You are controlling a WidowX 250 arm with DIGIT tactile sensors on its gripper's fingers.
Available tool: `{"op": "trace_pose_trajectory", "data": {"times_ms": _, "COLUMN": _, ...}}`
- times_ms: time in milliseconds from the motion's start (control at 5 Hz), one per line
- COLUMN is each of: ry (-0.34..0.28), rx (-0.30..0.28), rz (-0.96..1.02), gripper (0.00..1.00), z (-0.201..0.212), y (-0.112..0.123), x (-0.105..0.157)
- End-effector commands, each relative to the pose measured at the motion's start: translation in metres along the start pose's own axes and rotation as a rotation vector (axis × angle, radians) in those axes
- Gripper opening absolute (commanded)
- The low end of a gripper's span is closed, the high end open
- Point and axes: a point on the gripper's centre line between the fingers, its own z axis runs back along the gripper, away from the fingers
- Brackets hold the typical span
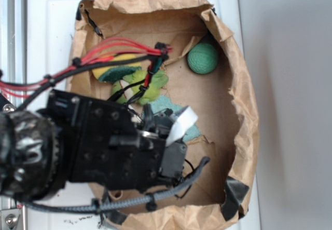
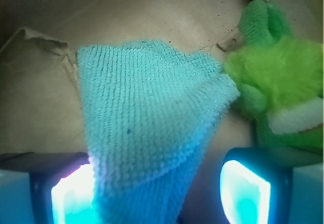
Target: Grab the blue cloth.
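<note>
The blue cloth lies on brown paper and fills the middle of the wrist view; its lower corner reaches down between my fingers. From the exterior view only its edges peek out beside my gripper, which hovers right over it. My gripper is open. The left finger sits against the cloth's edge, and the right finger stands a little apart from it.
A bright green plush toy touches the cloth's right corner. A yellow-and-green sponge and a dark green knitted ball lie farther back. Crumpled brown paper walls ring the whole area, on a white surface.
</note>
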Motion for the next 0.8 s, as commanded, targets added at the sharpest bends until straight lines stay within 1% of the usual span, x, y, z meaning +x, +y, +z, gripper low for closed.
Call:
{"op": "trace_pose_trajectory", "data": {"times_ms": 0, "ry": -0.052, "rx": -0.004, "rz": 0.016, "gripper": 0.0, "z": -0.017, "y": -0.002, "x": 0.007}}
{"op": "trace_pose_trajectory", "data": {"times_ms": 200, "ry": -0.032, "rx": -0.013, "rz": 0.01, "gripper": 0.0, "z": -0.004, "y": 0.0, "x": 0.012}}
{"op": "trace_pose_trajectory", "data": {"times_ms": 400, "ry": -0.015, "rx": -0.006, "rz": 0.0, "gripper": 0.0, "z": 0.024, "y": -0.001, "x": 0.025}}
{"op": "trace_pose_trajectory", "data": {"times_ms": 600, "ry": 0.018, "rx": -0.012, "rz": -0.002, "gripper": 0.0, "z": 0.057, "y": 0.0, "x": 0.039}}
